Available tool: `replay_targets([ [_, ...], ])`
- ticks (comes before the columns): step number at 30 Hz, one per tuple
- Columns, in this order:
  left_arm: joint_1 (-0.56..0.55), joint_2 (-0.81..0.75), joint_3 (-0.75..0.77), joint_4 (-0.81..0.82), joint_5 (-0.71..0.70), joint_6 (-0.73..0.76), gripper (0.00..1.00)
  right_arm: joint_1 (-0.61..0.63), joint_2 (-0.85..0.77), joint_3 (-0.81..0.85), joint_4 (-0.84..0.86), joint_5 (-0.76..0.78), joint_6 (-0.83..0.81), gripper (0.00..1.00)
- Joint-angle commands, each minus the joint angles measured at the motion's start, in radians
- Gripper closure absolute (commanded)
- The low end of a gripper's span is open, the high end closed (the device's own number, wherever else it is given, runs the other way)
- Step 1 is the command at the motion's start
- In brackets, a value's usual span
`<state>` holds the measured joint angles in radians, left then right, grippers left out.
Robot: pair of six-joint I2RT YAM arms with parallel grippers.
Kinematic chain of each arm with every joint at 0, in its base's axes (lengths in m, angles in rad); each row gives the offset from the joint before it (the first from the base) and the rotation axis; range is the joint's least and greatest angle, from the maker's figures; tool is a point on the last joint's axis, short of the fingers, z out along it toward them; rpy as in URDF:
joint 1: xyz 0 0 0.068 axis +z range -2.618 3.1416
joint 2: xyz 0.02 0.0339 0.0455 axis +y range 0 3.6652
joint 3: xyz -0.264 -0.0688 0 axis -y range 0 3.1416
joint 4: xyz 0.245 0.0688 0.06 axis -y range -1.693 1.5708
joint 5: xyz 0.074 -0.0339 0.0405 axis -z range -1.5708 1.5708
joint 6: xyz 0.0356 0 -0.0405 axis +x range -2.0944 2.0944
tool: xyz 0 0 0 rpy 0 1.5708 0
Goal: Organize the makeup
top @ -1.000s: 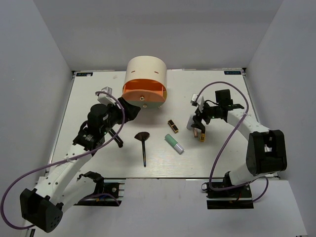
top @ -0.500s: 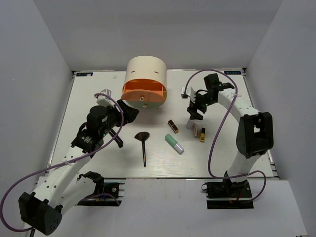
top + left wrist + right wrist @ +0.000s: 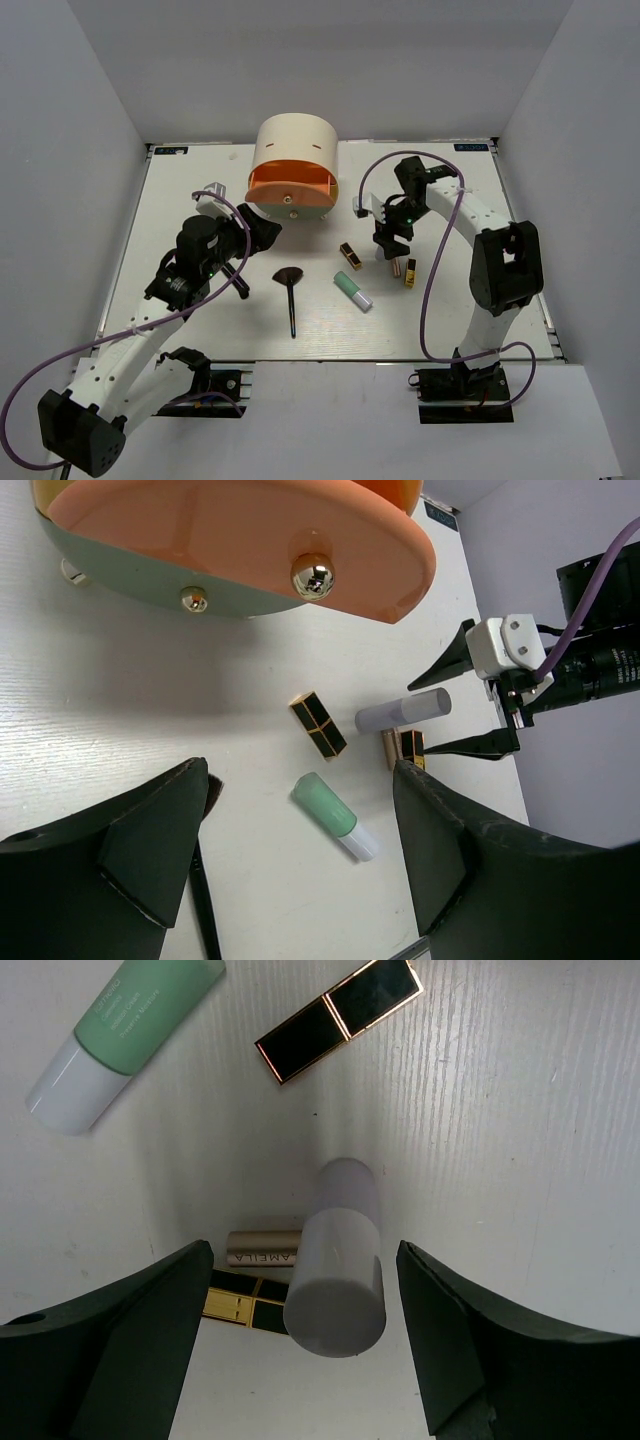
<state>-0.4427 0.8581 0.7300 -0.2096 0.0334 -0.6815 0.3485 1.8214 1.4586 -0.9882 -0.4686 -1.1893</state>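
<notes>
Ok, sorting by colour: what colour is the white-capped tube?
The tube is mint green; the right wrist view shows it best.

Arms (image 3: 118, 352): white links, black joints.
Cables (image 3: 433, 290): purple, looped along each arm.
Fingers (image 3: 150, 850): matte black, broad wedges.

I count eight things before me. The black-and-gold lipsticks are two: the left lipstick (image 3: 349, 255) and the right lipstick (image 3: 409, 272). Of every other kind there is one: mint-green tube (image 3: 352, 291), rose-gold tube (image 3: 396, 267), small white bottle (image 3: 335, 1260), black fan brush (image 3: 291, 295), thin black stick brush (image 3: 238, 282), round cream box (image 3: 295, 160).
</notes>
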Motion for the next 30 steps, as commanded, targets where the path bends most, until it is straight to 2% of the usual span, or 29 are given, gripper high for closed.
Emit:
replay_targets([
  [1,-0.005,-0.025,-0.004,0.003,-0.007,-0.001,0.15,0.007,-0.01,0.013,-0.018,0.007,-0.012,0.2],
  [16,-0.005,-0.04,-0.015,0.003,0.003,-0.012,0.15,0.044,0.013,0.02,0.031,0.035,-0.001,0.36],
  [19,-0.005,-0.044,-0.018,0.004,0.005,-0.015,0.15,0.05,0.015,0.014,0.042,0.047,0.005,0.43],
  [22,-0.005,-0.048,-0.021,0.004,0.005,-0.016,0.16,0.055,0.013,0.008,0.049,0.058,0.003,0.57],
  [23,-0.005,-0.051,-0.021,0.003,0.005,-0.016,0.16,0.058,0.013,0.008,0.048,0.061,0.002,0.67],
  [25,-0.005,-0.05,-0.023,0.001,0.008,-0.016,0.15,0.056,0.012,0.003,0.046,0.068,-0.001,0.77],
  [26,-0.005,-0.051,-0.023,0.003,0.008,-0.016,0.16,0.056,0.012,0.002,0.046,0.07,-0.001,0.89],
  [27,-0.005,-0.053,-0.024,0.003,0.011,-0.016,0.16,0.055,0.012,0.0,0.046,0.073,0.0,0.96],
  [28,-0.005,-0.056,-0.024,0.003,0.011,-0.016,0.15,0.053,0.006,0.003,0.045,0.073,0.003,1.0],
  [30,-0.005,-0.057,-0.024,0.001,0.013,-0.016,0.15,0.047,-0.013,0.008,0.043,0.062,0.013,1.0],
])
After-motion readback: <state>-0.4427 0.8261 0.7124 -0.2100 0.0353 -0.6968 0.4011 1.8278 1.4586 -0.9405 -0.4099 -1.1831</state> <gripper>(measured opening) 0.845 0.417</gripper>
